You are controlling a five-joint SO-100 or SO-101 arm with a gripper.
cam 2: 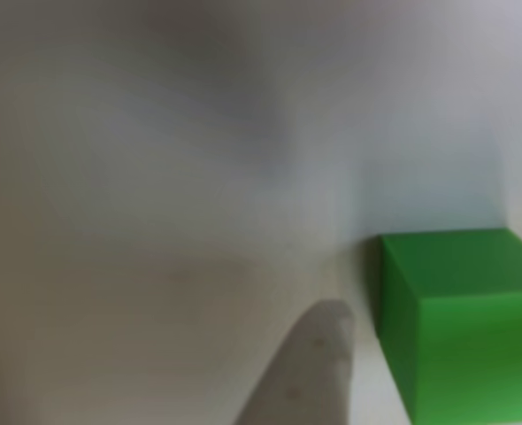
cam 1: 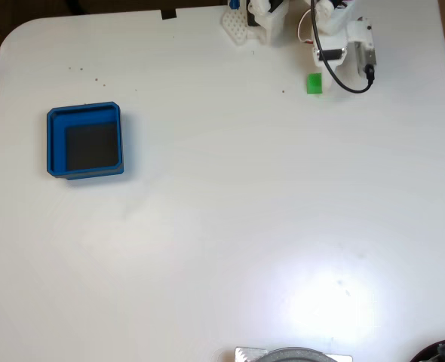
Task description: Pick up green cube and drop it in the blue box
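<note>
— How was the light in the fixed view?
— It was bright and even. A soft white glare lay on the table [cam 1: 328, 302] near the bottom edge, and shadows were very weak.
— And the other view?
— It was dim and blurred. The green cube [cam 2: 460, 319] was soft at its edges, and the pale fingertip [cam 2: 310, 372] was out of focus.

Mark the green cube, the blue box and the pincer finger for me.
green cube [cam 1: 314, 83], fixed view, on its top face.
blue box [cam 1: 54, 143], fixed view, on its left wall.
pincer finger [cam 2: 310, 376], other view, on the pale blurred fingertip left of the cube.
</note>
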